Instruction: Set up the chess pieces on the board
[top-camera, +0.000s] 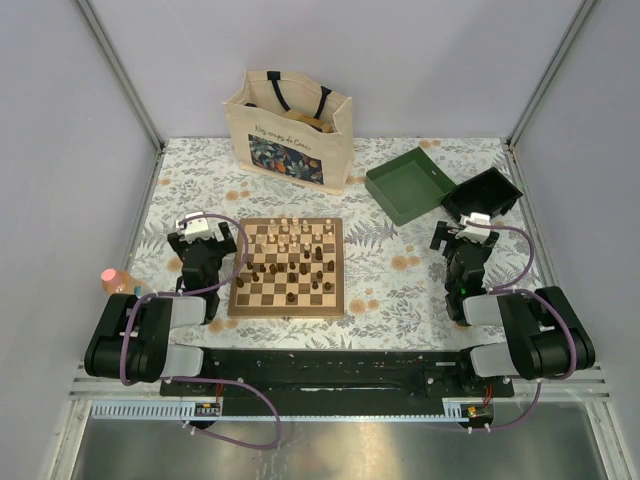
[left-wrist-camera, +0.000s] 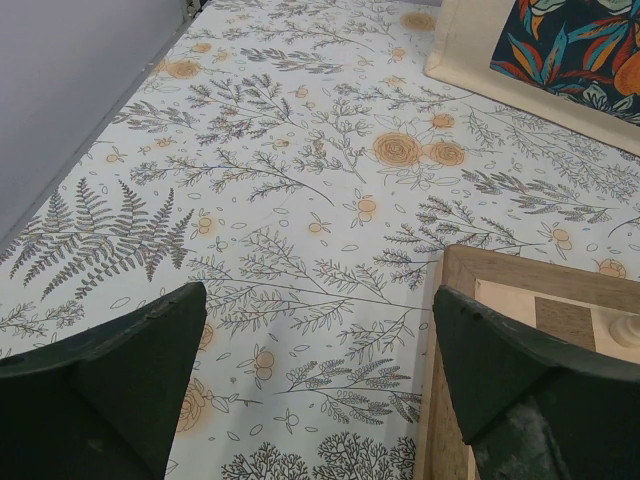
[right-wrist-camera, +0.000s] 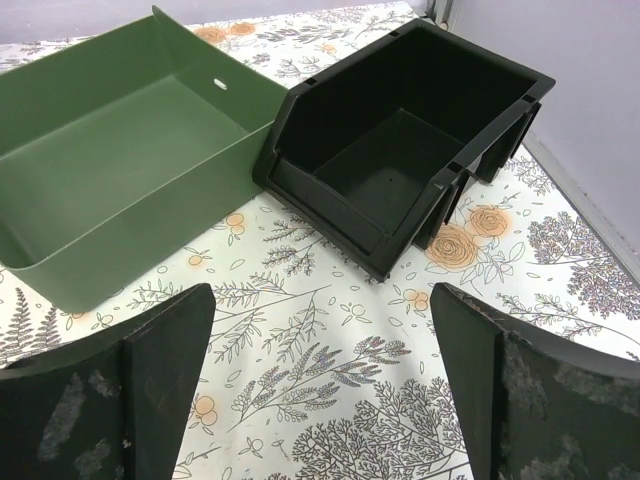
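Note:
The board (top-camera: 288, 267) lies left of the middle of the table, with pale chess pieces (top-camera: 290, 227) mostly on its far rows and dark chess pieces (top-camera: 307, 270) scattered over the middle and near rows. My left gripper (top-camera: 207, 238) is open and empty just left of the board's far left corner. In the left wrist view the gripper (left-wrist-camera: 315, 300) has its jaws wide apart over the cloth, with the board's corner (left-wrist-camera: 470, 266) and one pale piece (left-wrist-camera: 627, 329) at the right. My right gripper (top-camera: 462, 240) is open and empty, far right of the board.
A cream tote bag (top-camera: 288, 130) stands behind the board. A green box (top-camera: 408, 184) and a black bin (top-camera: 482, 195) sit at the back right, close ahead of the right gripper; both are empty in the right wrist view (right-wrist-camera: 120, 150). A pink-capped bottle (top-camera: 118, 280) stands at the left edge.

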